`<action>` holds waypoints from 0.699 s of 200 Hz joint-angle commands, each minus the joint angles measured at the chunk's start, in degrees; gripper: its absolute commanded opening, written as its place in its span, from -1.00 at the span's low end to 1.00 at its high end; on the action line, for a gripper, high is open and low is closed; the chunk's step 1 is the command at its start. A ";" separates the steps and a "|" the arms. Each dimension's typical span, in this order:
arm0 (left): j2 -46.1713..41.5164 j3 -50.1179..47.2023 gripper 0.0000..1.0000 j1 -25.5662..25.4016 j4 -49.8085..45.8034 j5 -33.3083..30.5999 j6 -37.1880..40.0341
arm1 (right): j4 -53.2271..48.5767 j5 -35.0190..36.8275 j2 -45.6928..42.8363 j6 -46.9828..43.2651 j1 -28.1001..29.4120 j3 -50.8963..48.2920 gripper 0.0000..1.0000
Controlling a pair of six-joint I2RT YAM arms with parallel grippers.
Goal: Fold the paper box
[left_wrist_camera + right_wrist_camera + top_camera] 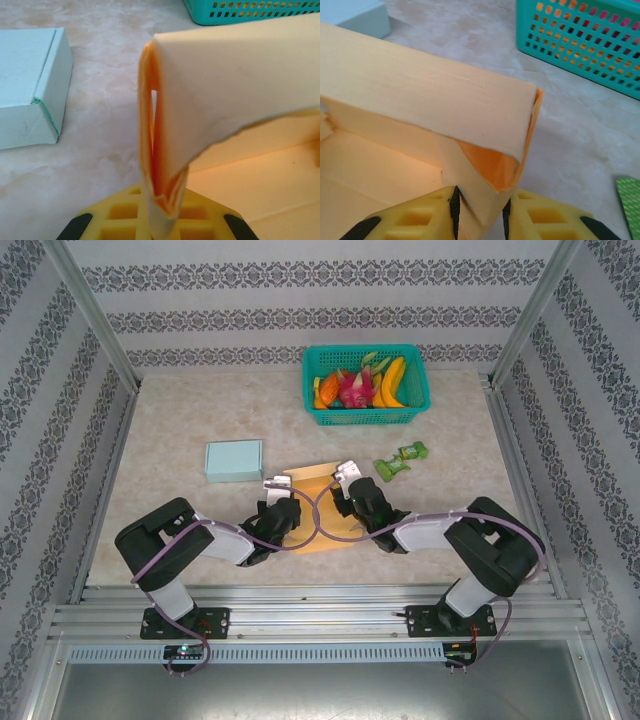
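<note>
Two hands point(276, 486) point(346, 476) on one paper box point(312, 480)

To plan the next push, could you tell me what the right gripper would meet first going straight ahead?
The paper box: its folded corner stands between the fingers of the right gripper. Beyond, likely the basket.

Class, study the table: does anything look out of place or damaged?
A green item lies loose outside the basket that holds the fruit. In the left wrist view, the lifted flap of the orange box has a ragged, uneven edge.
</note>
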 commanded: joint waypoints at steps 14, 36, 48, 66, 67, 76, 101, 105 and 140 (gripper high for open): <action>-0.41 1.64 -1.00 -1.98 -3.00 -1.34 -1.57 | 11.53 9.81 4.37 0.38 1.40 -0.51 -0.51; -1.14 2.52 -1.00 -2.14 -6.69 -3.88 -4.33 | 10.88 19.45 6.97 2.42 1.34 0.75 -0.59; -1.34 3.67 -1.00 -2.49 -9.85 -6.32 -5.91 | 11.03 22.83 7.87 3.97 1.40 0.77 -0.61; -1.61 4.94 -1.00 -2.94 -14.05 -10.05 -8.04 | 10.16 26.34 7.91 5.78 1.39 0.81 -0.61; -1.61 4.98 -1.00 -2.94 -14.11 -10.21 -8.19 | 10.09 26.58 7.84 5.84 1.36 0.85 -0.61; -1.74 4.97 -1.00 -3.05 -14.47 -10.93 -8.68 | 9.63 28.16 7.48 6.23 1.36 0.72 -0.61; -1.77 5.06 -1.00 -3.11 -15.01 -11.42 -9.52 | 7.17 32.54 6.63 5.87 1.31 1.39 -0.60; -1.73 5.19 -1.00 -3.08 -15.19 -11.64 -9.67 | 6.89 33.33 6.63 5.59 1.30 1.57 -0.60; -1.52 6.03 -1.00 -3.82 -16.42 -12.31 -9.84 | 5.98 29.91 5.58 6.45 -0.60 1.17 -0.59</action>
